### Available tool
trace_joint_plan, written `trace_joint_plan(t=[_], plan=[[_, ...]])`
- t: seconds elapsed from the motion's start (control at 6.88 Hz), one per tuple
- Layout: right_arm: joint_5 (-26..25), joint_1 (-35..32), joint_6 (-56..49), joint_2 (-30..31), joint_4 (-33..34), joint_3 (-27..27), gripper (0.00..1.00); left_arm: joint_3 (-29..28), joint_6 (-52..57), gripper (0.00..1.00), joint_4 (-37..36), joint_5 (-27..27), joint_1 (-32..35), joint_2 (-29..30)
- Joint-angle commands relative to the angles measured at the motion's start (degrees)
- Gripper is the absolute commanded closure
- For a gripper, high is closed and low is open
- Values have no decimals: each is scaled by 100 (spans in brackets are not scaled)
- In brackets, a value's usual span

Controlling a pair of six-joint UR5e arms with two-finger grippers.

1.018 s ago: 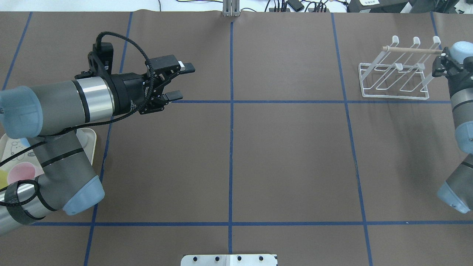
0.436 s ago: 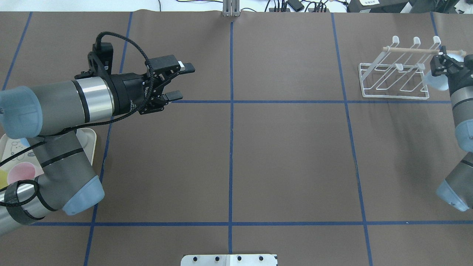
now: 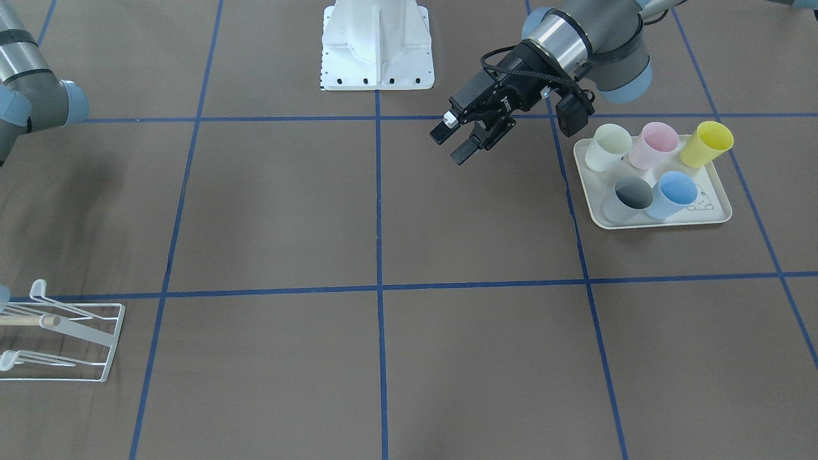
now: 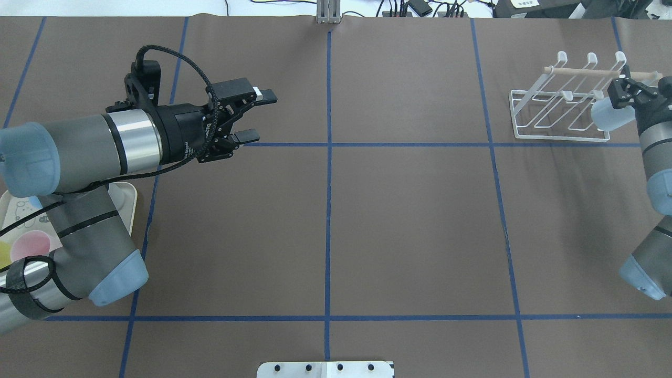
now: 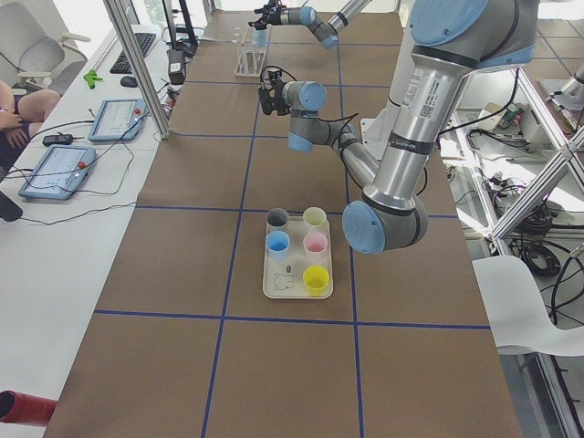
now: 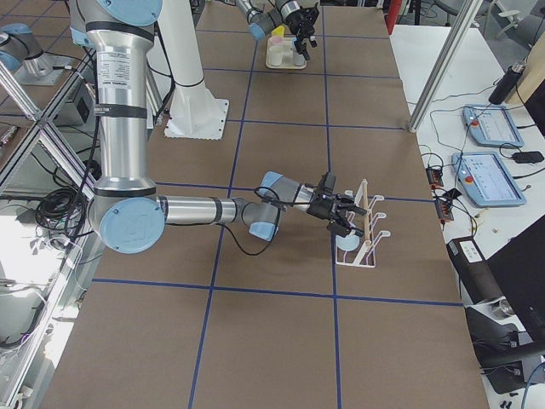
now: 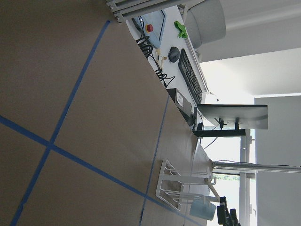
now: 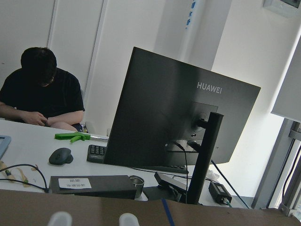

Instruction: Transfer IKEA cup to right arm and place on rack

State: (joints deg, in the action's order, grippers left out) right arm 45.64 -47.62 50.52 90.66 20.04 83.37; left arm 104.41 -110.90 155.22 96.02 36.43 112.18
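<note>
Brown paper with blue tape lines covered the worktop (image 4: 409, 220). Over its far half on the robot's left hung the left gripper (image 4: 260, 116), its fingers spread wide on nothing, well away from the action. Near that arm's base the cream tray (image 3: 658, 220) carried five spare cups.

At the other end stood the white wire rack (image 4: 562, 138) with its wooden dowel (image 4: 583, 71) across the top. The pale blue IKEA cup (image 4: 606, 115) hung tipped on its side at the rack's outer end, clear of the worktop and on the last prong (image 4: 620, 54). The right gripper (image 4: 634, 90) sat right against it. As far as I could judge, its fingers were wide open and no longer holding the cup, though any contact was too small to see clearly.

The step, to my eye, was backing the gripper away from the cup. Doing that well would mean keeping the fingers open and clear of the cup. They would then draw back slowly, clear of the dowel. That rack looked light, so a sideways nudge might slide it. I had let go, and the prong carried the cup.
</note>
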Motion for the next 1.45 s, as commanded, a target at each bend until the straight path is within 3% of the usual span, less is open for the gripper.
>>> trace_joint_plan(t=[0.0, 0.15, 0.29, 0.58, 1.02, 1.16, 1.31], plan=[[418, -63, -25, 92, 0, 492, 0, 201, 51, 0, -122, 553, 161, -64], [655, -89, -25, 293, 26, 826, 0, 333, 69, 0, -411, 967, 511, -134], [1179, -229, -25, 599, 35, 1178, 0, 360, 417, 0, -822, 1824, 1149, -144], [2461, -580, -7, 970, 44, 1654, 0, 789, 2222, 0, -1920, 2471, 1681, -520], [4420, -1203, 150, 963, 262, 1673, 0, 1177, 4535, 0, -4090, 2746, 2096, -600], [5245, -1484, 394, 823, 446, 1699, 0, 1274, 5221, 0, -4636, 2746, 2105, -609], [5724, -1669, 641, 535, 840, 1778, 0, 1414, 6203, 0, -5268, 2755, 2114, -696]])
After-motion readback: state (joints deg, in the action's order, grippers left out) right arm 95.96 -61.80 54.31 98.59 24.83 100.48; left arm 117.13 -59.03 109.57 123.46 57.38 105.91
